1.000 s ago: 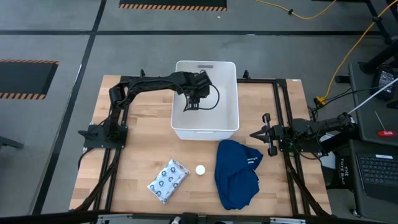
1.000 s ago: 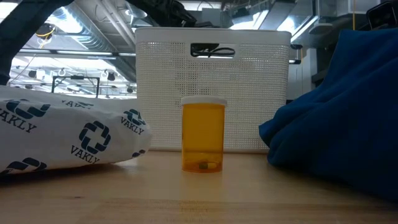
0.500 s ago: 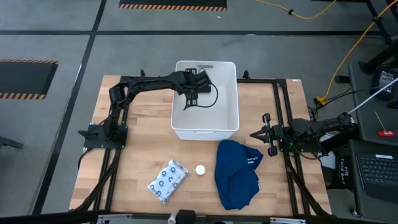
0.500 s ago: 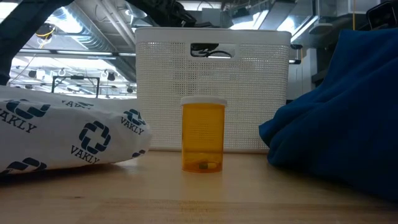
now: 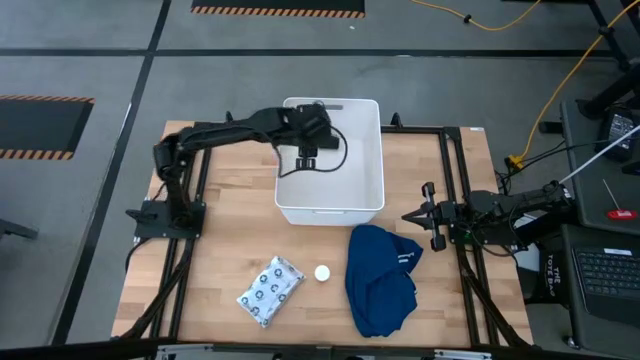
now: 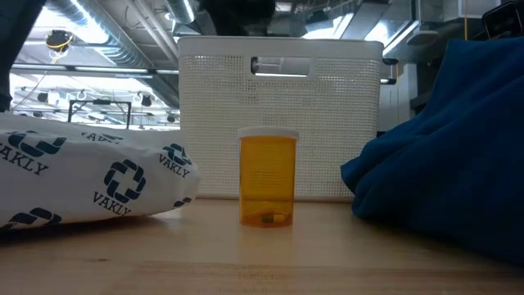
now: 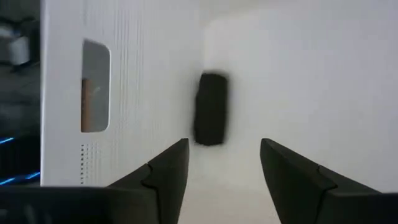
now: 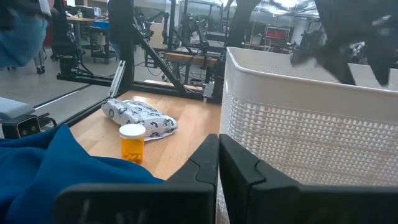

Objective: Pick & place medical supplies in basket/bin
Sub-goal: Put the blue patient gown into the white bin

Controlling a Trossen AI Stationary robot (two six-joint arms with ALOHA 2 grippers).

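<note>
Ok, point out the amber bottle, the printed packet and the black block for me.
amber bottle [image 6: 268,184]: low view, on its amber body below the white cap.
printed packet [image 5: 270,290]: high view, on the middle of its printed face.
black block [image 7: 211,109]: left wrist view, on its middle, inside the tub.

left gripper [image 5: 308,158] now higher over the white tub [image 5: 365,190], drawn back toward its far-left corner, fingers parted, small black block [image 7: 211,109] lying loose on the tub floor
</note>
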